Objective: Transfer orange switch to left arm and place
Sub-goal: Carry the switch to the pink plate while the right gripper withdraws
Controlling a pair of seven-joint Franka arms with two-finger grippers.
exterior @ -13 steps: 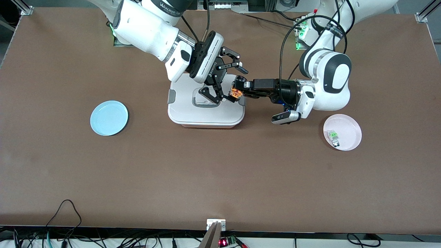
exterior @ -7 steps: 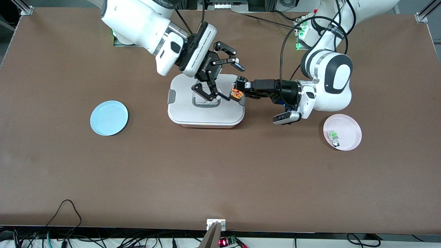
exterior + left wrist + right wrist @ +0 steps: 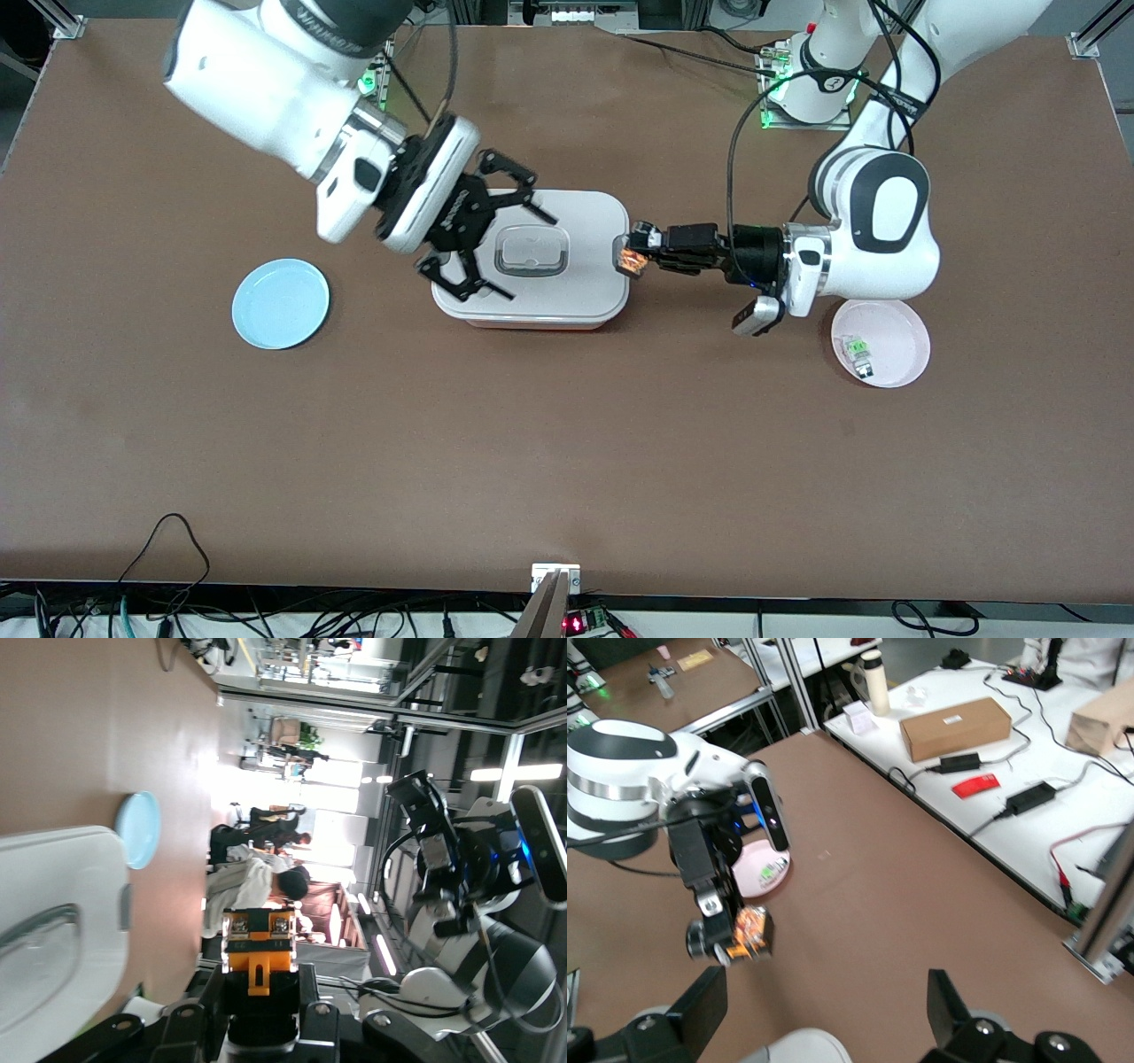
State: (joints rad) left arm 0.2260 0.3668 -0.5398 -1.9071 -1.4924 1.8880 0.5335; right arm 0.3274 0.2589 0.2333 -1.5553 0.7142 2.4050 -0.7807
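The orange switch (image 3: 632, 259) is a tiny black part with orange markings, pinched in my left gripper (image 3: 640, 251). That gripper reaches in level and hangs at the edge of the white box (image 3: 576, 297) toward the left arm's end. The left wrist view shows the orange switch (image 3: 259, 948) standing between the fingers of the left gripper (image 3: 259, 992). My right gripper (image 3: 530, 259) hangs open and empty over the box's lid at the right arm's end. In the right wrist view, the right gripper (image 3: 824, 1001) is spread wide, with the switch (image 3: 749, 935) farther off.
A blue plate (image 3: 281, 303) lies on the table toward the right arm's end. A pink plate (image 3: 904, 323) toward the left arm's end holds a small green-and-clear component (image 3: 858, 352). The box has a grey-outlined handle (image 3: 529, 251) on its lid.
My right gripper has pulled away from the switch, back across the box toward its own end, still open. My left gripper has drawn back slightly, still holding the switch.
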